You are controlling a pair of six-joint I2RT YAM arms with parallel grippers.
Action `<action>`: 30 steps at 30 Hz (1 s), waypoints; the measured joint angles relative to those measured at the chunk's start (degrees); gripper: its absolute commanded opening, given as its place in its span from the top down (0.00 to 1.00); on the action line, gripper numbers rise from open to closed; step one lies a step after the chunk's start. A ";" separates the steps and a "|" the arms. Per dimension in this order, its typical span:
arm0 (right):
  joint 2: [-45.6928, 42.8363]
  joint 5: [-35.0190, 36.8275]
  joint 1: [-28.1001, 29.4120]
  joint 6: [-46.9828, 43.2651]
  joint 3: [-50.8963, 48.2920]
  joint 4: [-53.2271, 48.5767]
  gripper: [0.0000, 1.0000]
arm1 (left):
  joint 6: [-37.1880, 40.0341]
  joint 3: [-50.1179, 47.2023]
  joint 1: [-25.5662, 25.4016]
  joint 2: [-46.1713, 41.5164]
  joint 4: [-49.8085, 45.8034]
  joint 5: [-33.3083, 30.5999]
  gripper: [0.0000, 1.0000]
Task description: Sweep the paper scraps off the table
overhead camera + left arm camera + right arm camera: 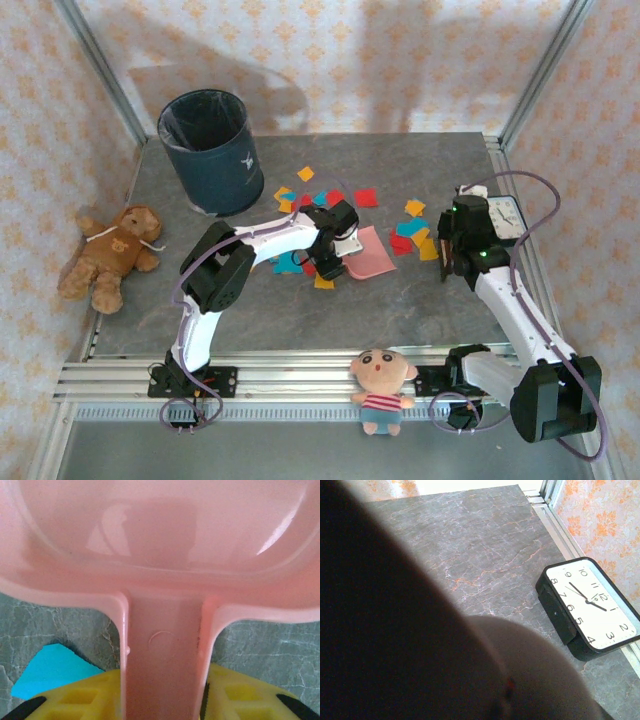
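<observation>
It looks like a robotics lab's test cell, not a home. Behind the dark blue bin (210, 150) stand floral-papered walls (400, 60) framed in bare aluminium rails (300, 372). Well in front of the bin, a left arm (215, 272) and a right arm (510, 305) are bolted to the table (400, 310).

Dark blue bin (207, 150), brown teddy bear (110, 255) at left, doll (381, 388) at front rail, clock (592, 605) perhaps lying flat

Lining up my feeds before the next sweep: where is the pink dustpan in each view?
Top external: pink dustpan mid-table, in the left claw.
Left wrist: pan spans the top; handle runs down between yellow fingers.
Right wrist: faces the clock and table edge.
Shared landmark: the grey stone-patterned table.
</observation>
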 measured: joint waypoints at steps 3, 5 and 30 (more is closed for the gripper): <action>0.00 -0.20 0.00 0.33 0.00 0.02 1.00 | 0.61 0.00 0.00 0.00 -0.09 -0.04 0.81; 0.00 -0.24 -0.09 0.55 0.02 0.02 1.00 | 0.98 0.00 0.00 0.00 -0.28 -0.02 0.90; 1.99 -2.84 -0.09 3.30 0.96 1.81 1.00 | 4.96 17.59 -0.02 4.59 -23.89 -0.92 1.00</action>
